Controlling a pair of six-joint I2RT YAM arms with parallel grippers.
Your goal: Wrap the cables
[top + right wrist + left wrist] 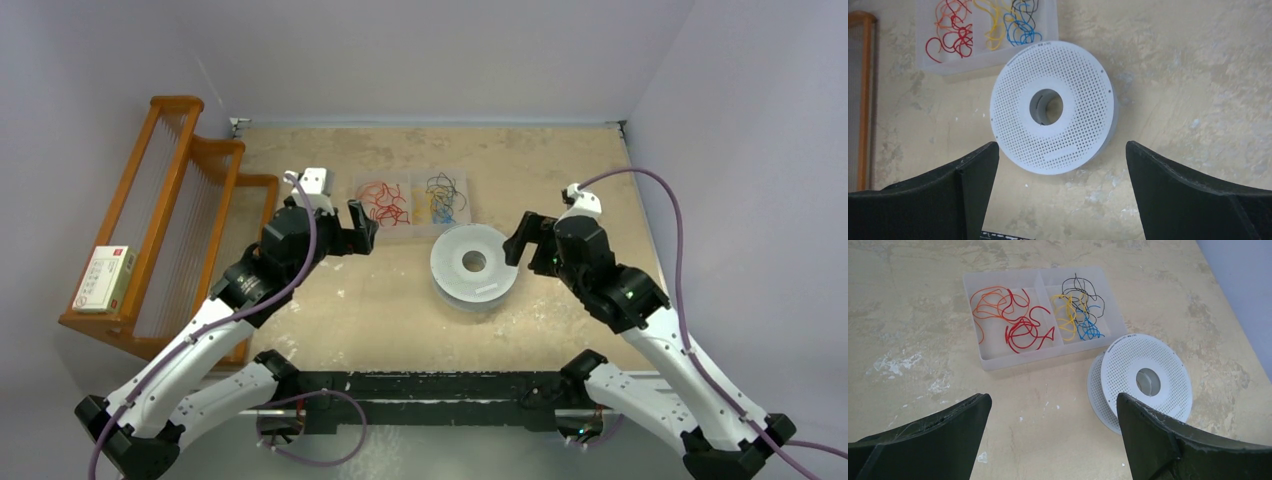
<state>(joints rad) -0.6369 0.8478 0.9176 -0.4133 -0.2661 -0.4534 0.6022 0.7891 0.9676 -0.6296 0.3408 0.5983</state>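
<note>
Tabletop (908,315): matt, mottled beige, worn and scuffed. Tray (1023,358): frosted translucent plastic. Spool (1083,85): matt white plastic, flange finely perforated. Cables (1066,315): smooth, plastic-looking coating. Left gripper (1053,402): matt black plastic, finely scratched. Rack (218,146): glossy, varnished orange-brown wood.

readable text: none | white perforated plastic spool (1128,370): tiny rim print, too small to read | white-and-red cardboard box (105,278), far left: label blurred

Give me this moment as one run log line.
left claw open, empty | right claw open, empty | cables loose in tray, none wrapped | spool flat beside tray
</note>
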